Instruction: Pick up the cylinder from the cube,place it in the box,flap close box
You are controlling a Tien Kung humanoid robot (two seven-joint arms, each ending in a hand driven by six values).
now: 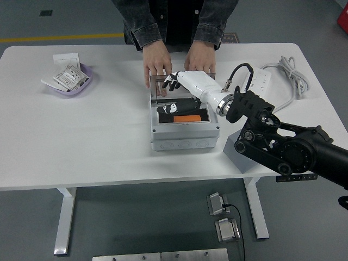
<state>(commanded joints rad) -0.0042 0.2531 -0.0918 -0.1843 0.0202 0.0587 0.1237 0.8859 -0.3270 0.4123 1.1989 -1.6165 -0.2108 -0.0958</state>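
Your right hand (182,82), white-shelled with dark fingers loosely spread and empty, hovers at the far rim of the open grey plastic box (184,136), by its upright smoky transparent lid (163,87), which a person's two hands (157,65) steady, while the orange cylinder (186,118) lies inside.

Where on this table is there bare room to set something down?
Free: the wide stretch between the purple bowl and the box, and the table's near-left strip. Crowded: around the box, with the person's hands, right hand and power strip.
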